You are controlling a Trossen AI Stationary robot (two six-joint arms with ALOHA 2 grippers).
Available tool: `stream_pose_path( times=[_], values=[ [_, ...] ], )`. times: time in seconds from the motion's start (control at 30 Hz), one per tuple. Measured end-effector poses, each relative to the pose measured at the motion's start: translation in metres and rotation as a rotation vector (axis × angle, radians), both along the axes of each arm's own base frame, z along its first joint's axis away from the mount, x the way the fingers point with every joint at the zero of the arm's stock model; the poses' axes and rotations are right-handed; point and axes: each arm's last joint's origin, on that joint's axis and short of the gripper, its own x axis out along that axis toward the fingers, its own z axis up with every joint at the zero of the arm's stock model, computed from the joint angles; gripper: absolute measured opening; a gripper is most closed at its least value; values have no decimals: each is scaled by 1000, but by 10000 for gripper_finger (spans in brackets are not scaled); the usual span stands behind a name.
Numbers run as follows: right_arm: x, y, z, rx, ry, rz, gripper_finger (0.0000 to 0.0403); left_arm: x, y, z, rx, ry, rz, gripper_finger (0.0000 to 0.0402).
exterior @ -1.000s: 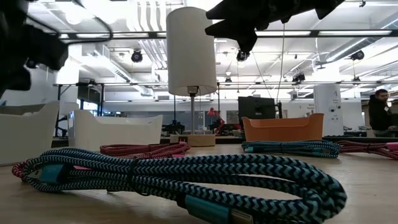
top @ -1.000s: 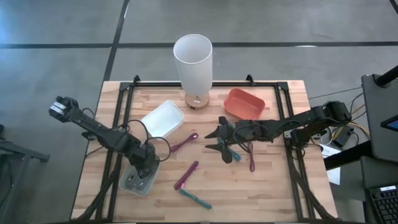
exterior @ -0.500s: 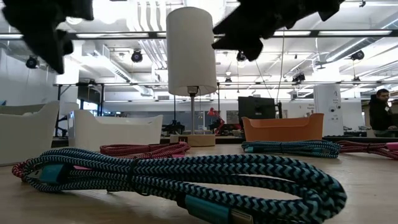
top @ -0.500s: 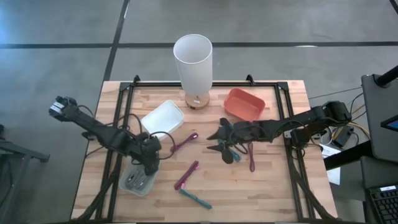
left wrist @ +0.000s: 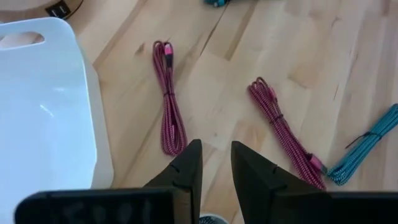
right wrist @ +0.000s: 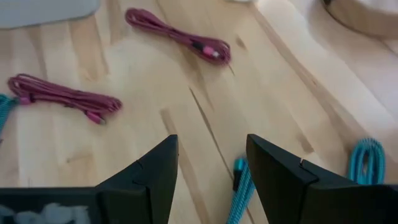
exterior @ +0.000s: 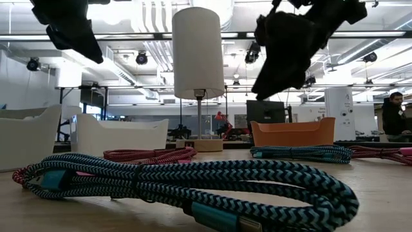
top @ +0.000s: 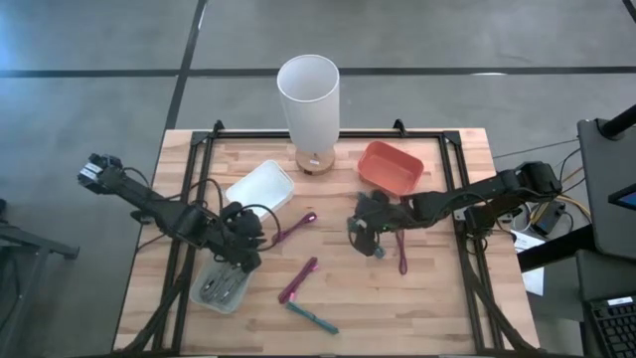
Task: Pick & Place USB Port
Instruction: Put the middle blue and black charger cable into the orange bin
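Ideally, the right gripper (top: pixel 360 231), jaws spread and empty, should straddle the coiled teal braided cable (top: pixel 375 246) squarely; the left gripper (top: pixel 241 236) hangs narrowly parted, empty.

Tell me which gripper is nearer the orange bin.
Right. The right gripper hangs just in front of the orange bin, by the teal cable; the left gripper is across the table, in front of the white bin.

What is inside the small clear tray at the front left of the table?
In the clear tray, a few small dark-and-light items show, likely cable ends or connectors; what they are cannot be told. The left gripper covers the tray's far end.
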Motion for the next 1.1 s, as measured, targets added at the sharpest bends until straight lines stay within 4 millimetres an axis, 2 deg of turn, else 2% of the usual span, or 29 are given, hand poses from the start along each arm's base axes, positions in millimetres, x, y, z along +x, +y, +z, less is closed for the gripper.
stream_pose_path(
  times=[0.57,0.9,1.1],
  values=[
    [-30,-6,-48,41,113,-162,187,2,2,1,40,-35,40,78],
    [-35,-7,-63,78,-22,-165,184,3,3,2,49,-55,54,78],
    [-42,-7,-71,77,-32,-160,167,3,3,2,48,-57,54,78]
  ],
)
